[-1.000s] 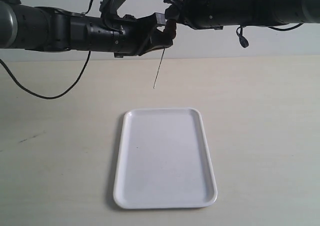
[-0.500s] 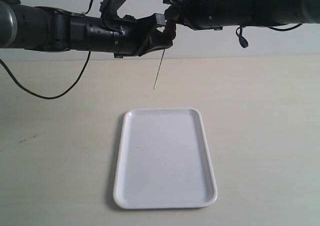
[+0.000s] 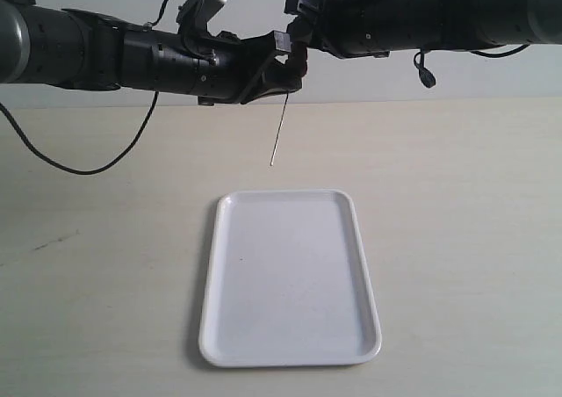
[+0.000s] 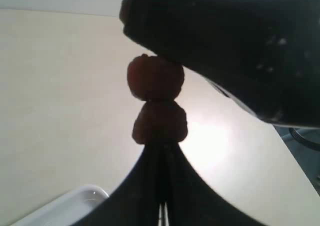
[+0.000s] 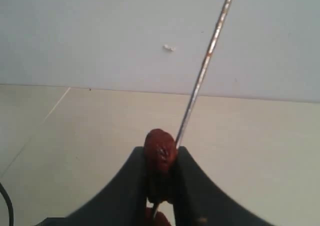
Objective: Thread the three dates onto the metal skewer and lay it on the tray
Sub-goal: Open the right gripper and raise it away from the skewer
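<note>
Grey metal skewer [image 3: 279, 129], steeply tilted, hangs high above the table [image 3: 457, 204], beyond the far edge of the white tray [image 3: 290, 274], with its lower tip free. The left gripper [image 4: 161, 148] is clamped tight on the rod. The right gripper [image 5: 161, 158] pinches the upper date [image 5: 160, 146], past which the rod emerges. The lower date [image 4: 160, 122] sits just above the left fingers. A third date sits between these two.

Likely hazards:
- An off-axis push could tear the upper date or bow the thin rod.
- The rod could pivot or slide in its narrow pinch.
- If the rod slips free here, it would probably land on the table rather than the tray.
</note>
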Tool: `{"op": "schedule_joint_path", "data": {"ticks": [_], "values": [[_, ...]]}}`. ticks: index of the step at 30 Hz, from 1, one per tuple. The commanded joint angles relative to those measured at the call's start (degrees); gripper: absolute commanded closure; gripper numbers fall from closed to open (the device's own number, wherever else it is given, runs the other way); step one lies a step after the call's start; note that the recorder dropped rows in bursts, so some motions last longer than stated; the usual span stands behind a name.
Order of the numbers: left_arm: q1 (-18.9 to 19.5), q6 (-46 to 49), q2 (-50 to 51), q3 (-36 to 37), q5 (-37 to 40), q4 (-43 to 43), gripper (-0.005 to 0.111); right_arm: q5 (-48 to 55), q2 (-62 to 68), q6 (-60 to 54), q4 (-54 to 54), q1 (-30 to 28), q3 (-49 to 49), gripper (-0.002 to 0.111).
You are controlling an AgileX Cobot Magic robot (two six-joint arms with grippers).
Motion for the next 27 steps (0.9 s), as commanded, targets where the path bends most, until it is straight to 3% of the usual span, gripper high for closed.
{"op": "schedule_joint_path", "data": {"ticks": [1,14,27], "values": [[0.2,-0.6,0.0,-0.5,-0.7,0.6,0.107,1.7,-0.3,-0.5,-0.7,0.5,0.1,0.077],[0.2,-0.7,0.0,0.9,-0.1,2.4,0.107,-0.1,-0.3,1.8,-4.1,0.1,0.1,0.062],[0.3,-0.7,0.0,1.4,0.8,4.5,0.107,0.1,-0.3,4.0,-6.9,-0.1,0.1,0.061]]}}
